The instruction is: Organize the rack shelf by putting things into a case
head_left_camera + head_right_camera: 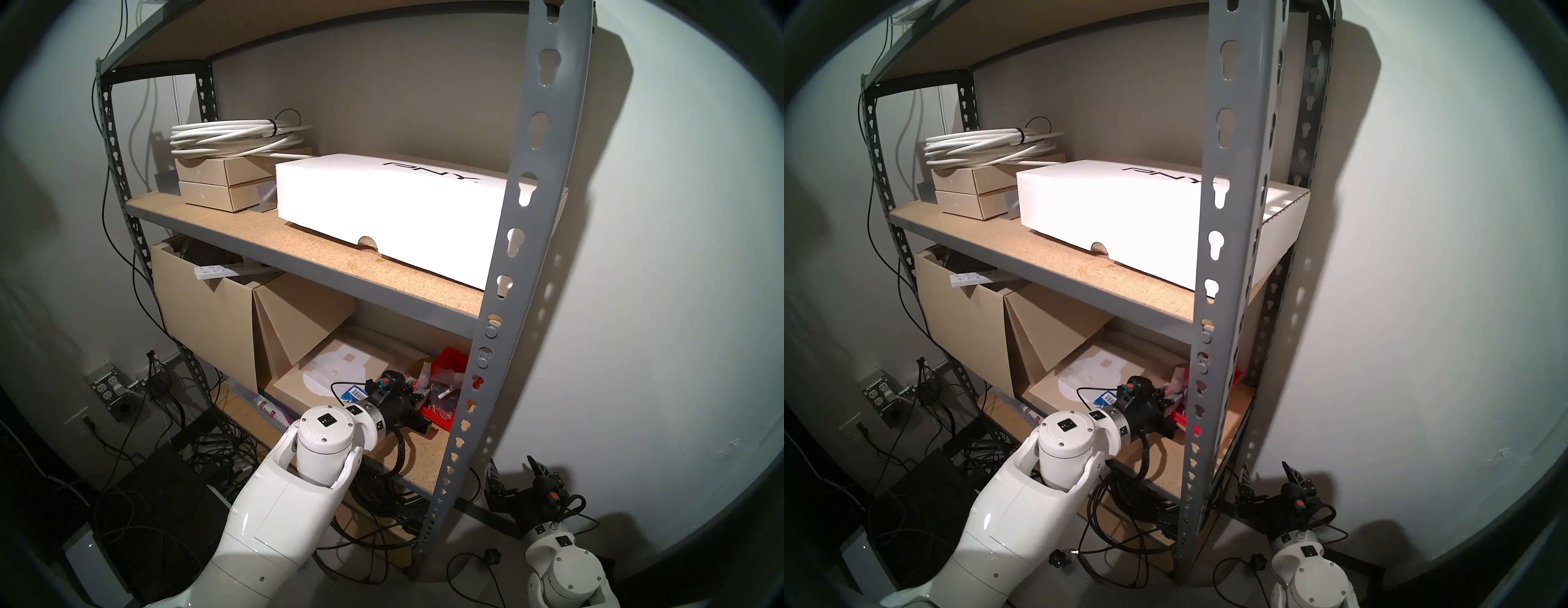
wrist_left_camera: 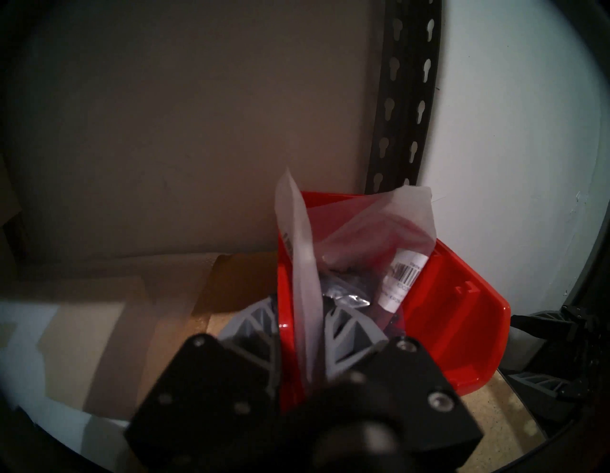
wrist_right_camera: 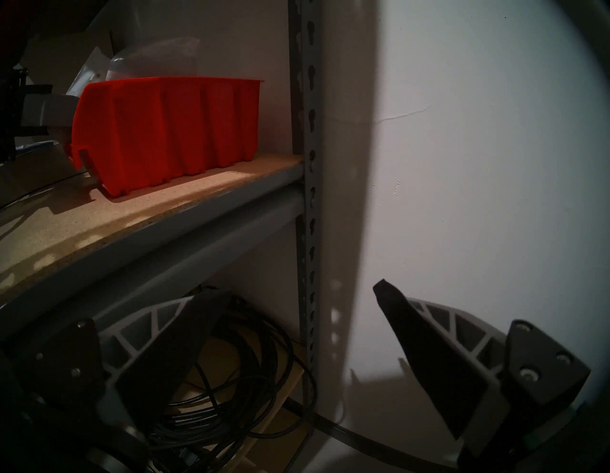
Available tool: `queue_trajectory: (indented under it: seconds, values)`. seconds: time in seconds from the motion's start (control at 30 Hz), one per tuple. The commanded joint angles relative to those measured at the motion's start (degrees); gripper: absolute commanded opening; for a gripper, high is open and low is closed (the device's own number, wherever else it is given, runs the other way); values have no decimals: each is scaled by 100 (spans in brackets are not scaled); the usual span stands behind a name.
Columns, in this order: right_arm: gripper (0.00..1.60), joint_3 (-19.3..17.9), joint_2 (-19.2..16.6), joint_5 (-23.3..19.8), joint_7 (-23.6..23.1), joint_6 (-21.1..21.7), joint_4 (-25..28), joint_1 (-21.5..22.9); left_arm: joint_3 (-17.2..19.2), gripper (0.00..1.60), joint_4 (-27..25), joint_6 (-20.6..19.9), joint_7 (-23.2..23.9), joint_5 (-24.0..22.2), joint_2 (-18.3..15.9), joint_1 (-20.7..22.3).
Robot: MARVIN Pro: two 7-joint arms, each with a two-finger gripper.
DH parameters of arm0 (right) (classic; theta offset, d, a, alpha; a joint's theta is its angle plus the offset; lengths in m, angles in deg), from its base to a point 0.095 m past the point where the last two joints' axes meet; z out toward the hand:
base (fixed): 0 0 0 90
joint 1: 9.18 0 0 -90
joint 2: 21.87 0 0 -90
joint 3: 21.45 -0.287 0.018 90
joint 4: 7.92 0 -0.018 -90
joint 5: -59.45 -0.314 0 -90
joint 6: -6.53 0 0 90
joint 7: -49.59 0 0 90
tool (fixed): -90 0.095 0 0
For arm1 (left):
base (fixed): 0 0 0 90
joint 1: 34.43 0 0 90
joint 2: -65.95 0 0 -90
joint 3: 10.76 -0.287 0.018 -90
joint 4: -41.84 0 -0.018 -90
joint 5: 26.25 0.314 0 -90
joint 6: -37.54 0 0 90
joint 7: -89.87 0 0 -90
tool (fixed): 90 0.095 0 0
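Observation:
The red bin [image 1: 452, 361] stands at the right end of the grey rack's [image 1: 522, 212] lower shelf board [image 1: 424, 458]. It shows ribbed in the right wrist view [image 3: 171, 132]. It holds clear bags [image 2: 363, 237] of dark parts, one with a white barcode label. My left gripper [image 1: 424, 403] is at the bin's near left corner. In the left wrist view my left gripper [image 2: 302, 304] has its fingers close together around an upright clear bag [image 2: 298, 251] and the bin's left wall [image 2: 284, 297]. My right gripper [image 1: 515, 471] hangs open and empty outside the right upright, below that shelf.
A blue-and-white barcode card [image 1: 354, 392] lies on a flat cardboard box [image 1: 339, 365] left of the bin. Tall cardboard boxes [image 1: 203, 314] fill the shelf's left. The white PNY box [image 1: 382, 204] sits on the shelf above. Black cables [image 3: 214, 396] are coiled below.

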Motion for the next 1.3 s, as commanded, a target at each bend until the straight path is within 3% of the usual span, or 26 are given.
queue_trajectory:
  seconds: [0.0,0.3,0.83,1.07,1.13,1.17,1.27]
  values:
    - [160,-1,2,-3,2,-13,104,5,289,0,-414,151,82,-398,94,-217]
    - [160,-1,2,-3,2,-13,103,5,646,0,-581,-30,310,-986,208,-441]
    - [160,-1,1,-3,1,-17,97,9,732,0,-1360,-37,468,-1021,35,-869]
    - [160,-1,1,-3,1,-19,93,11,969,0,-1784,-140,623,-1121,-118,-997]
    - [160,-1,1,-3,1,-19,92,11,1061,0,-1701,-67,722,-1181,-156,-922]
    - [160,-1,1,-3,1,-18,95,10,1353,0,-2215,-431,698,-1237,-372,-1167]
    - [160,-1,1,-3,1,-18,95,10,1353,0,-2215,-431,698,-1237,-372,-1167]
